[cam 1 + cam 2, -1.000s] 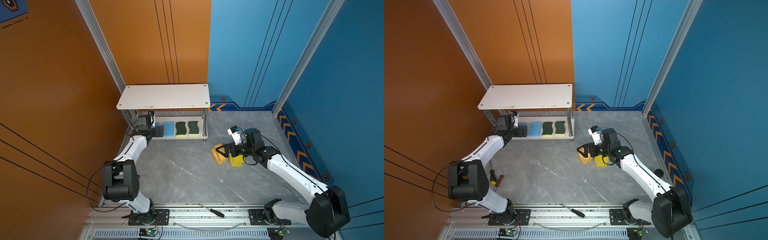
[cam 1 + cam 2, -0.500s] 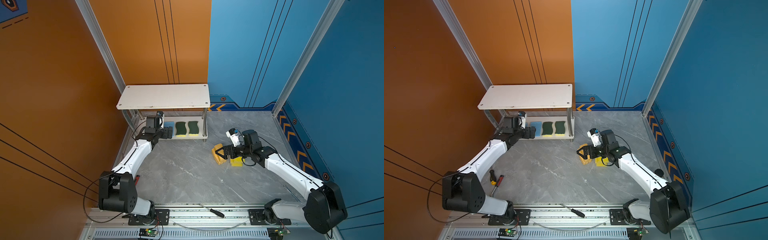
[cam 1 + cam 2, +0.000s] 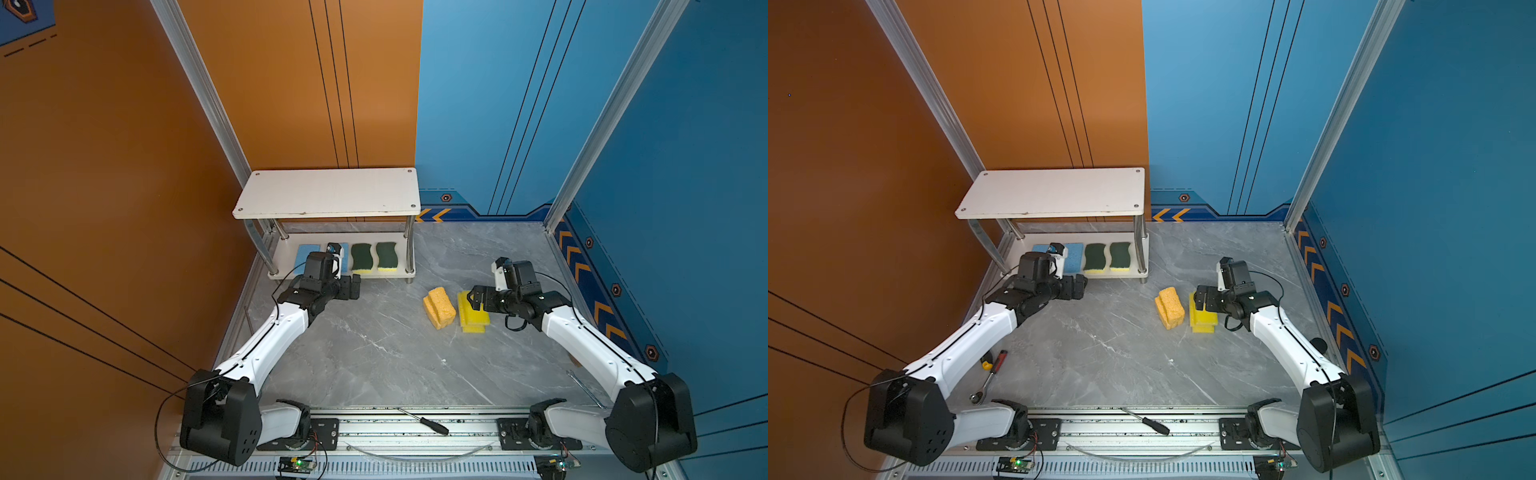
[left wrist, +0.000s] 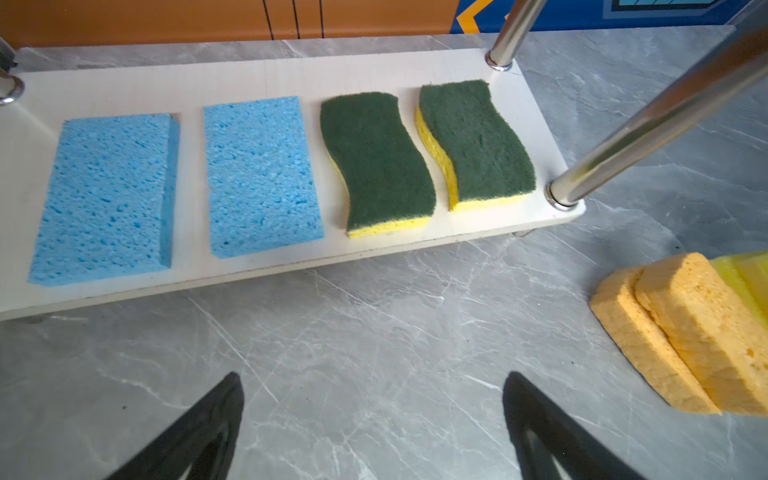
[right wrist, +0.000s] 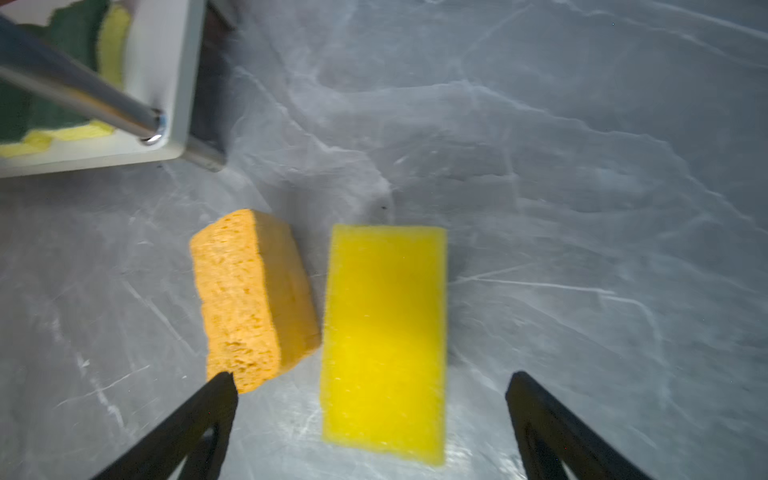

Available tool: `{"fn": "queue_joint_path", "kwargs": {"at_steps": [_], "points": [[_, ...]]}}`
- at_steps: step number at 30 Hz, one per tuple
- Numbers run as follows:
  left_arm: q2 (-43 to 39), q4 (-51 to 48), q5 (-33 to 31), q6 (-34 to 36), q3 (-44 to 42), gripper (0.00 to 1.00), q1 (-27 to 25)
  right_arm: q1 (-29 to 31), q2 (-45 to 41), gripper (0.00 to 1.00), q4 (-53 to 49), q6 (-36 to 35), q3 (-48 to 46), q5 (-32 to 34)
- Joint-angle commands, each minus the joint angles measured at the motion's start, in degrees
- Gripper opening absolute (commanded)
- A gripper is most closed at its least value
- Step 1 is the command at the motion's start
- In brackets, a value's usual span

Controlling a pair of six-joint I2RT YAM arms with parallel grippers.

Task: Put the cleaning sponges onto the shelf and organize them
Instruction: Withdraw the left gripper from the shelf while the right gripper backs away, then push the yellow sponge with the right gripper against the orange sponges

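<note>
Tools are lying nearest: one black-handled screwdriver (image 3: 424, 424) is resting on the metal rail (image 3: 465, 430) at the front edge, and in a top view one red-handled ratchet (image 3: 999, 359) is lying beside the left arm on the grey, marble-veined tabletop (image 3: 374, 357).

Further in, the left gripper (image 4: 374, 376) is hovering over bare tabletop just in front of the shelf (image 3: 328, 193), its black jaws spread wide and holding nothing. The right gripper (image 5: 372, 376) is hanging over the near end of the yellow sponges (image 3: 471, 318), jaws likewise spread and not closed on anything; one finger (image 5: 208, 407) is sitting just beside the orange sponges (image 3: 438, 307).

Two orange sponges are standing on edge, leaning against each other, thick and coarsely porous. Right beside them the yellow sponges are lying flat in an offset stack, smooth bright rectangles; how many are in it I cannot tell.

Farthest back, the shelf's lower white board (image 4: 291, 75) is carrying four sponges in a row: two blue sponges (image 4: 262, 174), thin pitted rectangles, then two green-topped sponges (image 4: 473, 141), wavy with fuzzy scouring pads over yellow foam. One chrome leg (image 4: 665, 112) is slanting between this row and the orange pair, and in both top views the left arm's wrist is covering part of the blue ones.
</note>
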Motion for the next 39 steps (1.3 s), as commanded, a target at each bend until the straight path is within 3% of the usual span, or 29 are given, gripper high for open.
{"fn": "queue_joint_path", "kwargs": {"at_steps": [1,8,16,26,39], "points": [[-1.9,1.0,1.1,-2.6,-1.7,0.98,-1.9,-2.3,-2.6,1.0,-6.7,2.0,1.1,6.6],[-2.9,5.8,1.1,-5.8,-6.0,0.98,-6.6,-5.5,-1.8,1.0,-10.3,1.9,0.4,11.7],[-2.9,8.7,1.9,-8.3,-8.6,0.98,-7.7,-6.4,1.5,1.0,-11.6,-0.4,-0.8,17.5],[-3.1,8.4,1.4,-8.2,-9.2,0.98,-7.9,-4.4,9.7,1.0,-11.1,-0.1,-0.7,20.2],[-3.6,7.9,1.1,-8.2,-10.0,0.98,-7.9,-1.2,13.7,1.0,-8.6,-0.8,-0.4,21.0]]}}
